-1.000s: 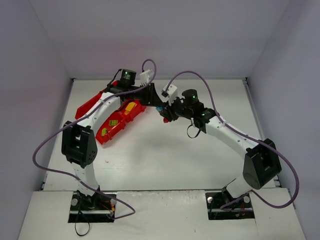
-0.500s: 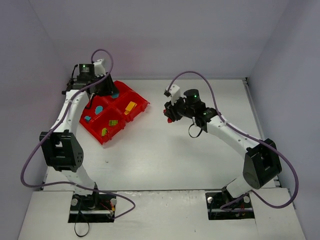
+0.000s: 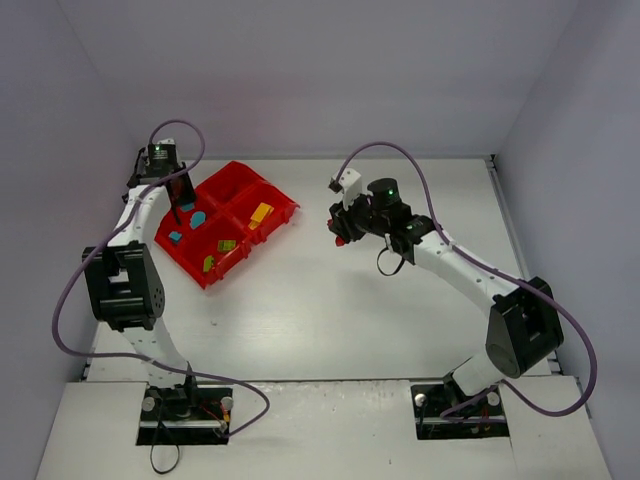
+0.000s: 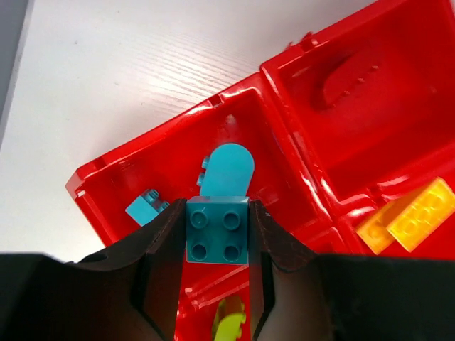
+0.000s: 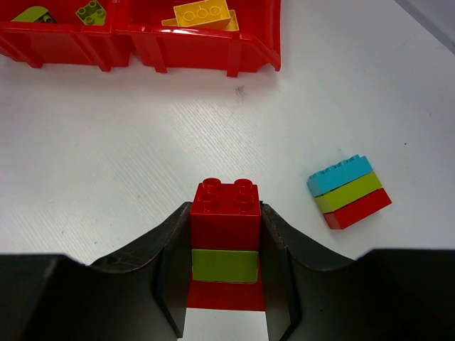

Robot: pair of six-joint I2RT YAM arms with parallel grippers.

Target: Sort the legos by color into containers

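The red four-compartment tray point(image 3: 289, 208) sits at the back left. My left gripper point(image 3: 185, 206) is shut on a teal 2x2 brick point(image 4: 217, 231) and holds it above the compartment with a rounded teal piece point(image 4: 227, 170) and a small teal brick point(image 4: 146, 207). Yellow bricks point(image 4: 416, 220) and a lime piece point(image 4: 229, 320) lie in other compartments. My right gripper point(image 3: 340, 238) is shut on a red-lime-red stack point(image 5: 224, 234) above the table's middle. A teal-lime-red stack point(image 5: 348, 192) lies on the table to its right.
The tray's far compartment point(image 4: 370, 106) holds a rounded red piece. In the right wrist view the tray's wall point(image 5: 142, 42) runs along the top, with a yellow brick point(image 5: 202, 14) and a lime brick point(image 5: 91, 11) inside. Walls enclose the white table on three sides.
My left arm swung from the table's middle, beside the right gripper, leftward to above the tray, carrying the teal brick. The right arm has hardly moved and still holds the stack.
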